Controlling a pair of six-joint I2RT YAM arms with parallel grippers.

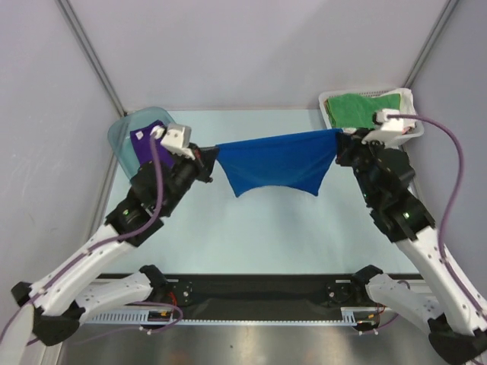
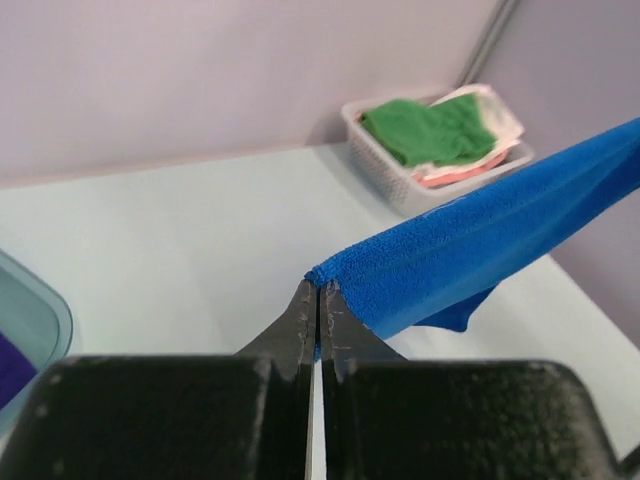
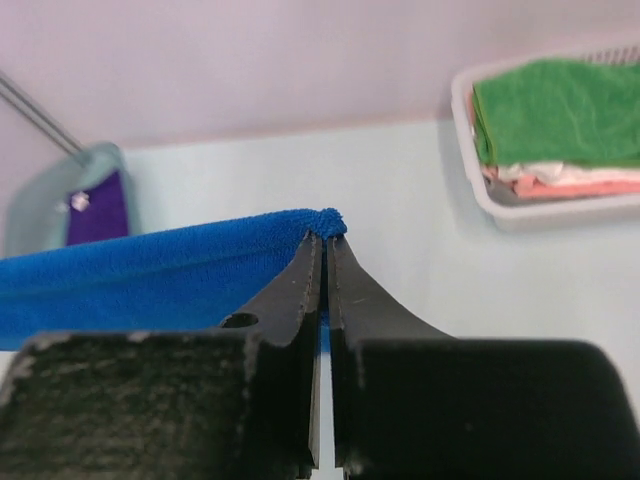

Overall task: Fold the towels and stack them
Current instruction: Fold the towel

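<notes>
The royal blue towel [image 1: 275, 162] hangs stretched in the air between both grippers, its lower edge sagging toward the table. My left gripper [image 1: 213, 152] is shut on its left top corner [image 2: 330, 272]. My right gripper [image 1: 340, 134] is shut on its right top corner [image 3: 330, 221]. The green towel [image 1: 364, 107] lies on top in the white basket [image 1: 408, 99] at the back right; it also shows in the left wrist view [image 2: 425, 130] and the right wrist view [image 3: 560, 110]. The dark purple towel [image 1: 144, 139] lies in the translucent bin [image 1: 122, 141] at the back left.
Under the green towel in the basket lie a white cloth [image 3: 530, 172] and a pinkish item [image 3: 580, 186]. The basket [image 2: 385, 170] sits against the back wall. The pale table [image 1: 259, 236] lies below the hanging towel. Grey walls enclose the sides.
</notes>
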